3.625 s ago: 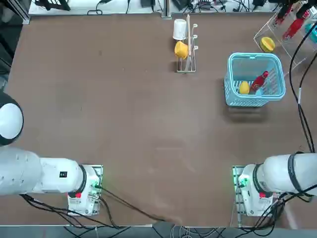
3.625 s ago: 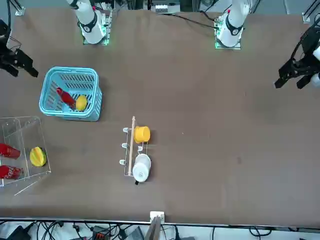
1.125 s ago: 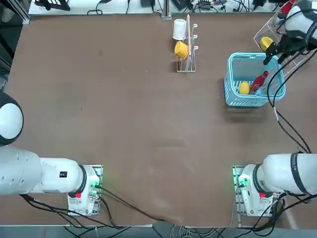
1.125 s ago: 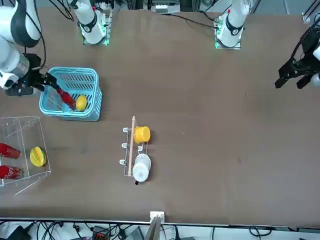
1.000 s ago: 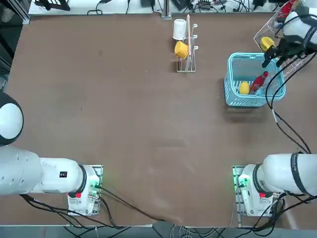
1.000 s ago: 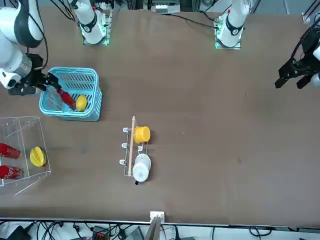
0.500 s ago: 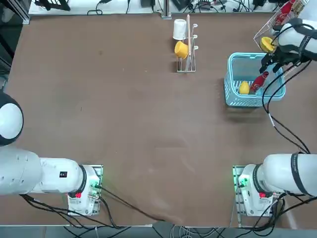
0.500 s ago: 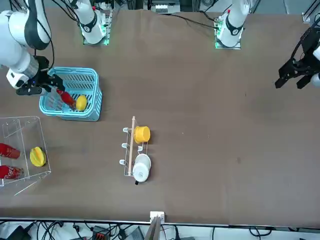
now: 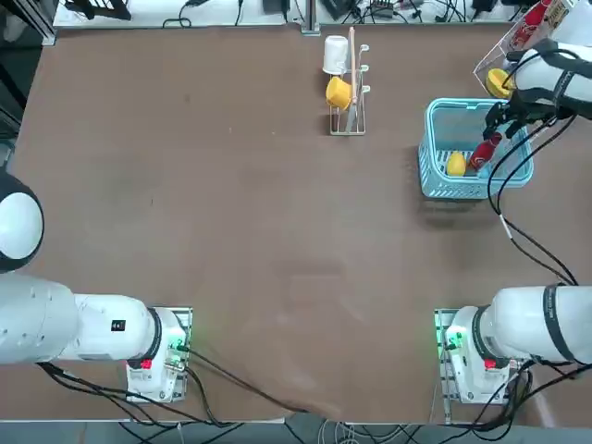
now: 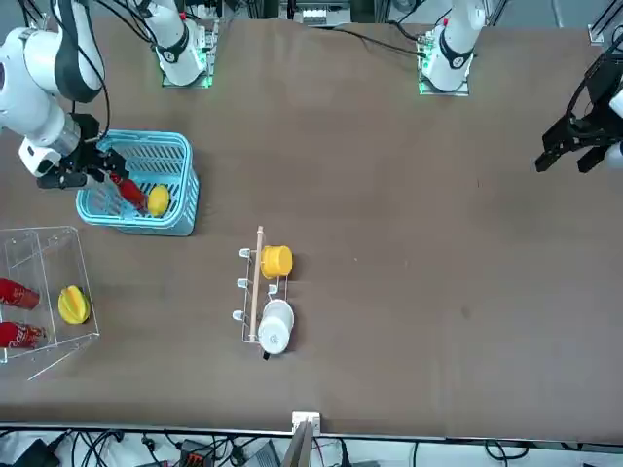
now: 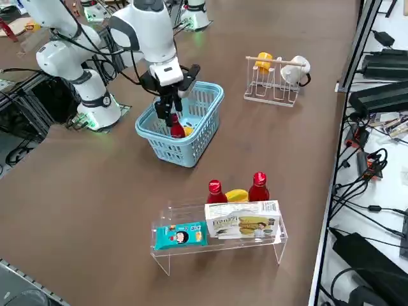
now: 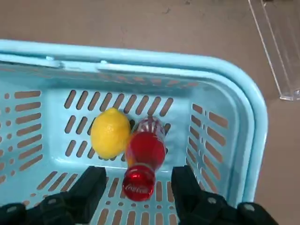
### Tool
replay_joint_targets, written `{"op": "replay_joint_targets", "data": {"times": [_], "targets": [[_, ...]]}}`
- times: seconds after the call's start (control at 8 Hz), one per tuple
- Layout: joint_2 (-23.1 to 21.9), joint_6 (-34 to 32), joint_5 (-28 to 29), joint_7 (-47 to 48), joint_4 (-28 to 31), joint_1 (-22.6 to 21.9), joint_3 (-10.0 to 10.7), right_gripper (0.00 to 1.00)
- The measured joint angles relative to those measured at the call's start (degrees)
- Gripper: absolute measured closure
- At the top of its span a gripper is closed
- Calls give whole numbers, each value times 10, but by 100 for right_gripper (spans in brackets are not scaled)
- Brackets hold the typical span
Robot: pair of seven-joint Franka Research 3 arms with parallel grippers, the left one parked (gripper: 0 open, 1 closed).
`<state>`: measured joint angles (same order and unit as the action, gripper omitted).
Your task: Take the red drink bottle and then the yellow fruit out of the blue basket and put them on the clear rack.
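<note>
The red drink bottle (image 12: 146,149) lies in the blue basket (image 12: 176,61), propped at a tilt, cap toward the right gripper (image 12: 137,187), with the yellow fruit (image 12: 110,133) right beside it. Fingers are wide apart with nothing held; the cap should be centred between them, then they should be lowered and closed squarely, fruit and basket wall left unpinched.

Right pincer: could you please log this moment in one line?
right pincer: open, over basket | bottle: in basket, ungripped | lemon: beside bottle
</note>
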<state>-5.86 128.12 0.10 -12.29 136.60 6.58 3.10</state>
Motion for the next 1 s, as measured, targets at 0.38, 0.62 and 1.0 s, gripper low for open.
{"op": "replay_joint_targets", "data": {"times": [0.38,0.62,1.0], "targets": [[8,2,0,0,0,0,0,24],[11,2,0,0,1,0,0,31],[17,2,0,0,2,0,0,37]]}}
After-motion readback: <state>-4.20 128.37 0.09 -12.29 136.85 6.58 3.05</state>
